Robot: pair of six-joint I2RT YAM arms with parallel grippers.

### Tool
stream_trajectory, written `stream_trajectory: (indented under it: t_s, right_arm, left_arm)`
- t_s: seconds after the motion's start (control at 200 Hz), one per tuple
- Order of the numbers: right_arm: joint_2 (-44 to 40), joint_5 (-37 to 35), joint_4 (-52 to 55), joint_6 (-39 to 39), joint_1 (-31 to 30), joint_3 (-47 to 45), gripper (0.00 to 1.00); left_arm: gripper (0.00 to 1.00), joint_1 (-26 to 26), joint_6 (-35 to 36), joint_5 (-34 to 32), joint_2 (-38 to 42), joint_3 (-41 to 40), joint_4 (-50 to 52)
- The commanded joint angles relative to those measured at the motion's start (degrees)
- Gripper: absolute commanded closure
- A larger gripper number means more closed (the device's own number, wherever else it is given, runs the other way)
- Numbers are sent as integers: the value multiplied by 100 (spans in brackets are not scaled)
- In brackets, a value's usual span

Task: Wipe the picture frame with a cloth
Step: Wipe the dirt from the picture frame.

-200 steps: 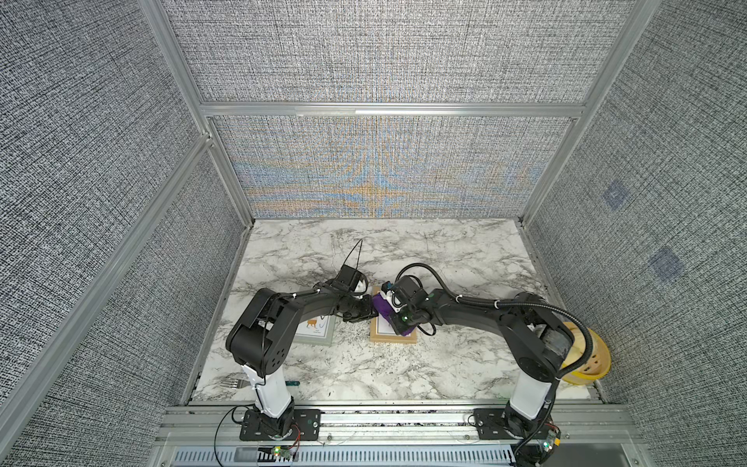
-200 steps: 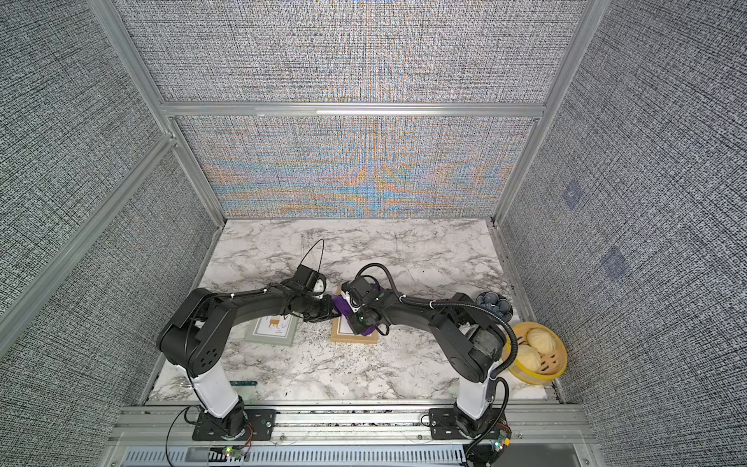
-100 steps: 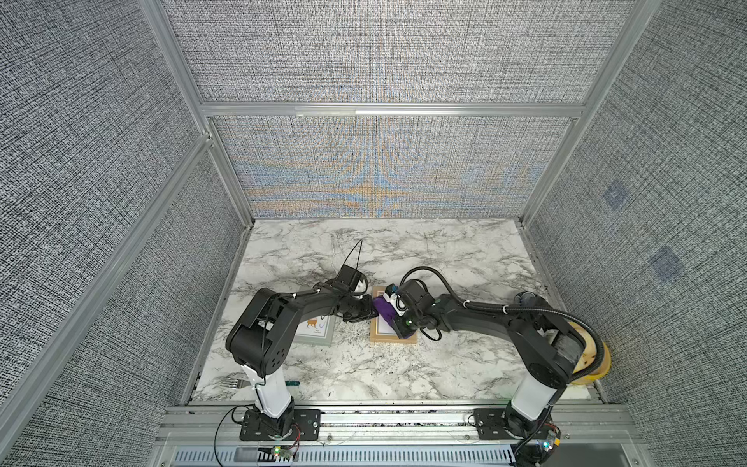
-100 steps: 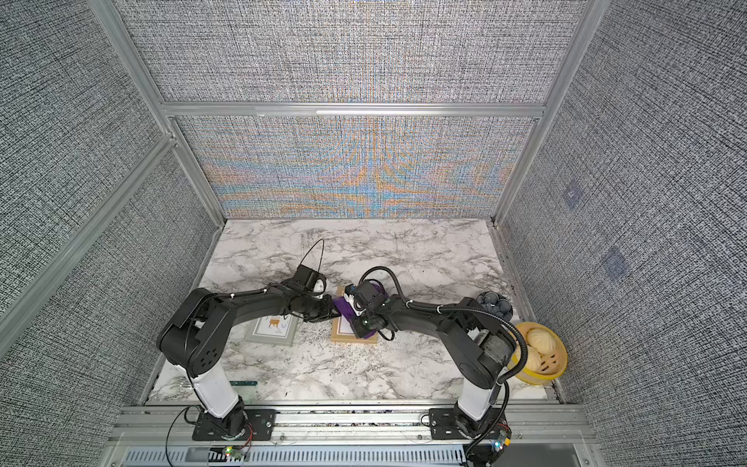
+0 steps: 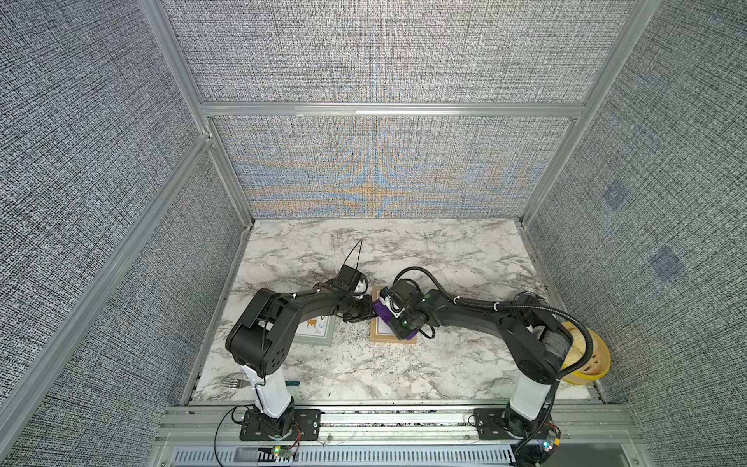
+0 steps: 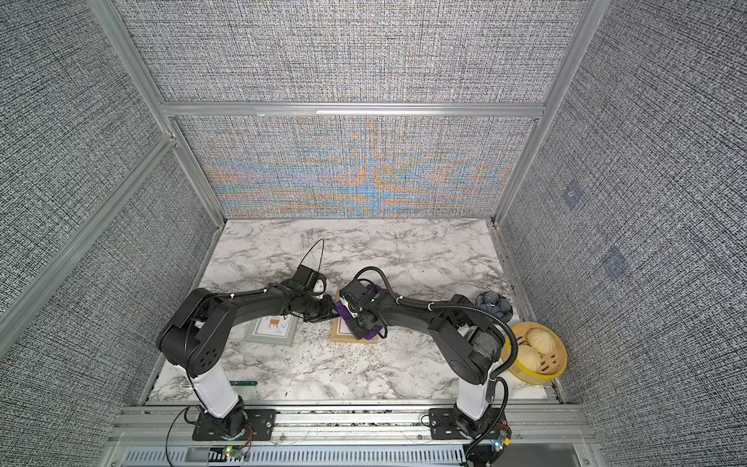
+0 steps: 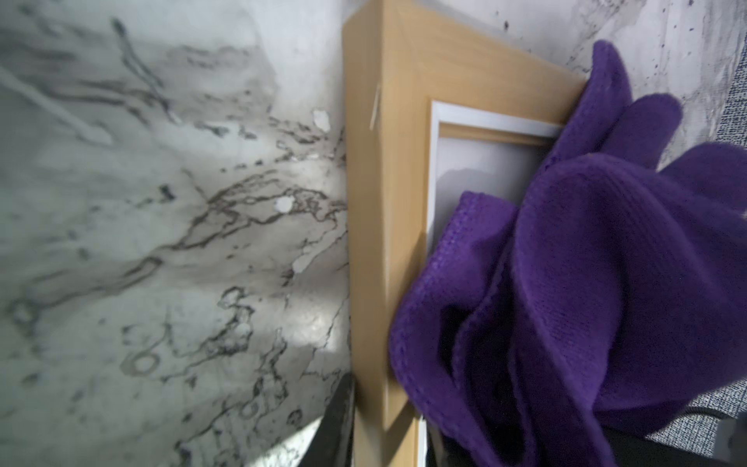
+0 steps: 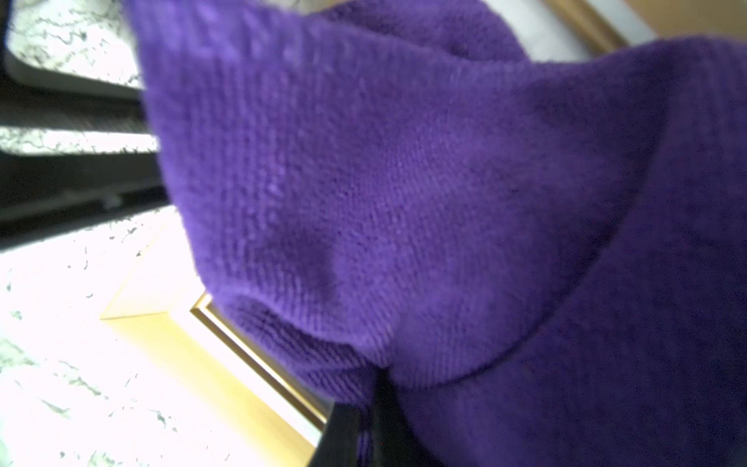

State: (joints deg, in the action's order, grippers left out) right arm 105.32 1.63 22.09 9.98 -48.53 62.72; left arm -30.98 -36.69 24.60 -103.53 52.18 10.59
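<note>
A light wooden picture frame (image 5: 394, 337) (image 6: 352, 337) lies flat on the marble table. My left gripper (image 5: 364, 313) (image 7: 386, 440) reaches it from the left and is shut on the frame's left border (image 7: 368, 242), one dark finger (image 7: 337, 420) on the outer side. The purple cloth (image 5: 383, 314) (image 6: 344, 311) (image 7: 586, 283) lies bunched on the frame's glass. My right gripper (image 5: 395, 320) (image 8: 364, 428) comes from the right and is shut on the cloth (image 8: 404, 182), which hides most of its fingers.
A second, grey frame (image 5: 316, 329) (image 6: 273, 329) lies under my left arm. A fork (image 5: 234, 380) lies at the front left. A yellow steamer basket (image 6: 560, 366) with buns and a dark flower-shaped object (image 6: 493, 305) stand at the right edge.
My right gripper has slid the cloth a little toward the front across the frame. The left arm has not moved.
</note>
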Motion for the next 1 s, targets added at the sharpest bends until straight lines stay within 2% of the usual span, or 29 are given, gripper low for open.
stream_trajectory:
  t_s: [0.0, 0.2, 0.325, 0.49, 0.595, 0.706, 0.851, 0.936, 0.996]
  right_arm:
    - [187, 927, -297, 361, -95, -234, 100]
    - [429, 1053, -914, 665, -95, 22, 100]
    - [430, 499, -889, 856, -24, 49, 100]
    - [-380, -695, -388, 1073, 441, -331, 100]
    - [-1158, -993, 89, 986, 753, -458, 100]
    - [-1731, -996, 686, 740, 862, -390, 100]
    - [-1984, -809, 1436, 589, 902, -356, 100]
    - [-2010, -447, 1660, 498, 879, -412, 100]
    - [-2024, 120, 1590, 349, 867, -536, 100]
  left_arm:
    - [91, -18, -5, -922, -159, -165, 1550]
    - [91, -17, -18, -905, -169, -172, 1529]
    - [91, -21, -14, -896, -159, -178, 1529]
    - [91, -21, -5, -905, -137, -199, 1525]
    - [91, -14, 4, -923, -133, -199, 1549]
    - [91, -18, 12, -931, -133, -173, 1558]
    - [91, -14, 20, -923, -150, -147, 1543]
    - [91, -19, 21, -922, -165, -146, 1534]
    - [91, -19, 21, -922, -176, -156, 1519]
